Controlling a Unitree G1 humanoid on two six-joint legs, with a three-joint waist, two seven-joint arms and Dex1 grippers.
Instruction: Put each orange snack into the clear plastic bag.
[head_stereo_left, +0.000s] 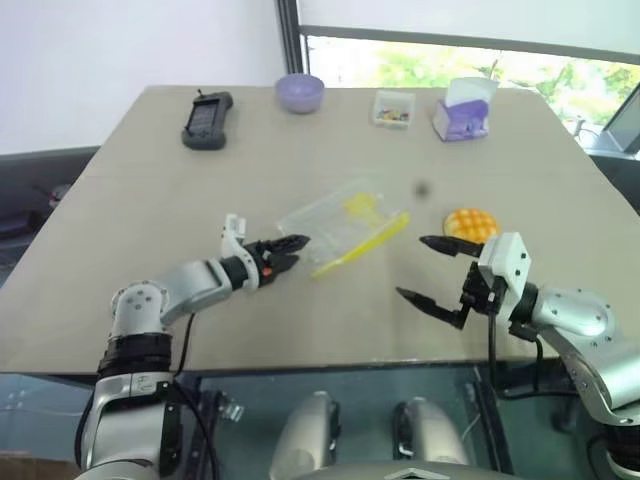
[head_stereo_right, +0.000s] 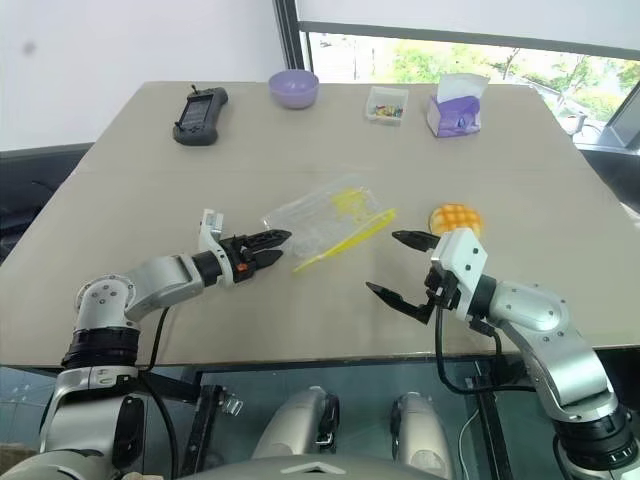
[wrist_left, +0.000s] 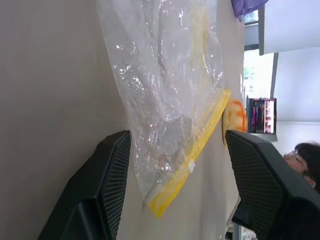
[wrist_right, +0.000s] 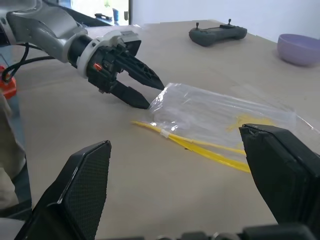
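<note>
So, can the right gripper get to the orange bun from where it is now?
Probably yes. The right gripper is open and hangs just in front of the bun, which lies alone on the table. The plastic bag is off to the side, not between them.

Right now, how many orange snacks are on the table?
1: the orange snack lies on the table, right of the clear plastic bag. None seems hidden.
</note>
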